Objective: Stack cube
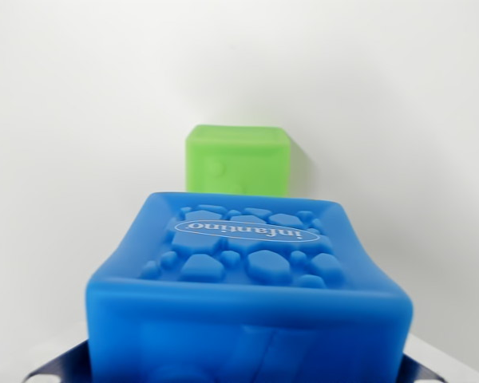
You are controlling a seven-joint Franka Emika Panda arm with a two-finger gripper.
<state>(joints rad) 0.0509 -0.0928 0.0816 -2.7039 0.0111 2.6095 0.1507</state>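
2 cubes: blue cube (pixel 247 295) (embossed "infantino") before green cube (pixel 238 159).

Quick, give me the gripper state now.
Gripper: appears shut on the blue cube; only finger edges show at the bottom corners. The green cube sits free beyond.

Large cube (pixel 251 295) nearest the camera, filling the lower middle of the wrist view, second cube (pixel 238 159) behind it, partly hidden by its top edge, slightly toward the wrist view's left, only the second cube on the surface (pixel 64 199)
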